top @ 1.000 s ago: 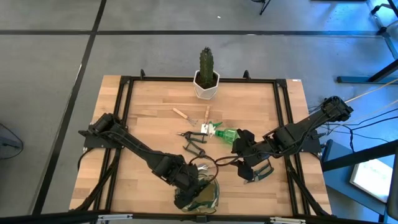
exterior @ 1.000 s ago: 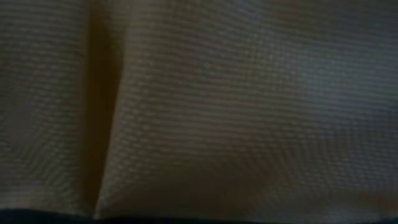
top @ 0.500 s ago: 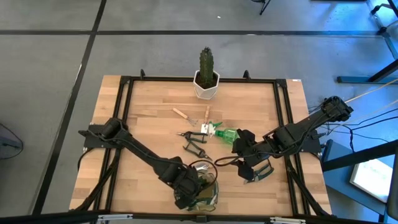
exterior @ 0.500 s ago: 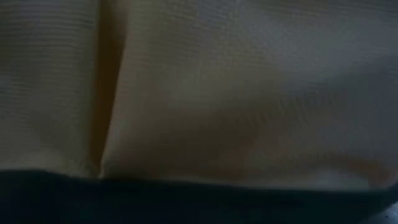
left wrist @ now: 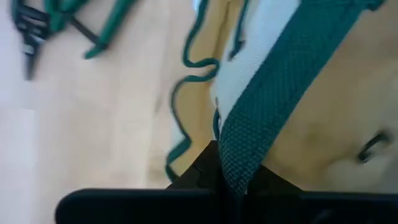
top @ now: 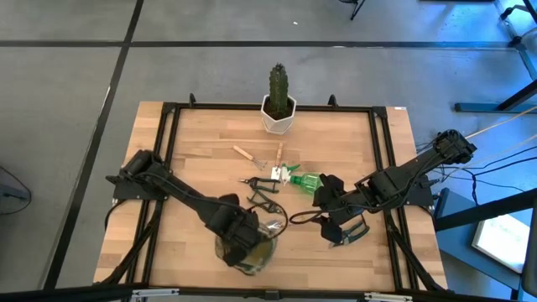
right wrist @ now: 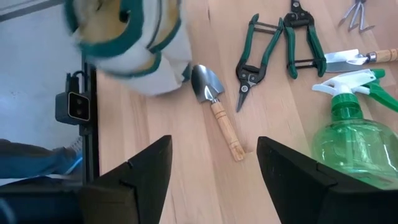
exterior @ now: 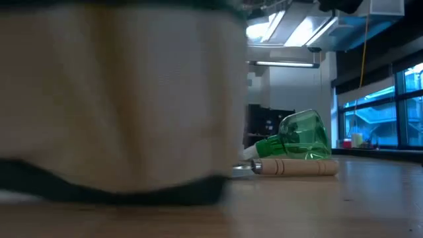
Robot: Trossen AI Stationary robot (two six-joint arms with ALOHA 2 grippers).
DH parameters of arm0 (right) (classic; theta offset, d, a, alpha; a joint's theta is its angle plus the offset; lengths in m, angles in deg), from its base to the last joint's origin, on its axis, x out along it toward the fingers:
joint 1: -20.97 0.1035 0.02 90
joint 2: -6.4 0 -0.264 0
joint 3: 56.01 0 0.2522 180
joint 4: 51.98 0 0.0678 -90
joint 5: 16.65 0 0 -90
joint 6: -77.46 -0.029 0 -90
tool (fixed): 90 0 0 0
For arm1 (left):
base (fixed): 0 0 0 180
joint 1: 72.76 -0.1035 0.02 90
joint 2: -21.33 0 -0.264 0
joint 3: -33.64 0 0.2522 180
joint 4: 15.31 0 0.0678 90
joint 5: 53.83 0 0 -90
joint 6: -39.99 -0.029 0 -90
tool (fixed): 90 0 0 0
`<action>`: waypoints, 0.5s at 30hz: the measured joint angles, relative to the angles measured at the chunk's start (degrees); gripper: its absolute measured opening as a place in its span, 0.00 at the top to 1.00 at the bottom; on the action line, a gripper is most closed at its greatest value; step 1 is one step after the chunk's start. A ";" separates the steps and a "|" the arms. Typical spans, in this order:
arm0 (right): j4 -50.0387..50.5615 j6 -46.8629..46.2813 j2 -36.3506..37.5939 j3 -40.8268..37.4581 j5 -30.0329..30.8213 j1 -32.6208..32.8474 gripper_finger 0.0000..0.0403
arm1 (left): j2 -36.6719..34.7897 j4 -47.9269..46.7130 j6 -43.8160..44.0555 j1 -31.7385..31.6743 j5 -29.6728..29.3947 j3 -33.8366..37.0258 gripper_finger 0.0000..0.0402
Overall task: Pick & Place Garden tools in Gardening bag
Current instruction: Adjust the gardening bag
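Nearest the front edge of the tabletop (top: 193, 143), the gardening bag (top: 248, 252) sits low and centre in the high view, its tan fabric filling the left of the low view. The left pincer (top: 243, 239) is at the bag's rim with its fingers together, clamped on a green woven handle strap (left wrist: 273, 93), which runs straight out from between the fingers in the left wrist view. Just beside the bag, on its right, a wooden-handled trowel (right wrist: 217, 109) lies flat, blade toward the bag. To the right of that, the right pincer (top: 337, 231) hovers above the wood with its two fingers (right wrist: 152, 168) standing apart and nothing between them. A little farther back, two pairs of green-handled pruning shears (right wrist: 256, 53) lie side by side near the tabletop's middle, close to each other. Next to them rests the green sprayer (top: 304, 181) on its side, its white nozzle pointing toward the shears. Beyond the shears, a small fork (top: 279, 156) and another wooden-handled tool (top: 245, 154) lie apart from each other. At the far edge stands a cactus (top: 278, 86) in a white pot (top: 278, 120).
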 joint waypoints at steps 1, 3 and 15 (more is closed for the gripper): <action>-0.29 0.00 0.00 0.00 0.02 0.00 0.41 | -0.30 -0.56 -1.57 -0.48 0.02 0.00 0.99; -1.39 0.00 0.00 0.00 0.39 0.00 0.41 | -0.83 -0.99 -4.35 -1.61 0.23 0.00 0.99; -3.12 -4.02 0.00 0.00 2.71 -1.14 0.41 | -0.89 1.36 -8.77 -4.92 11.77 10.40 0.99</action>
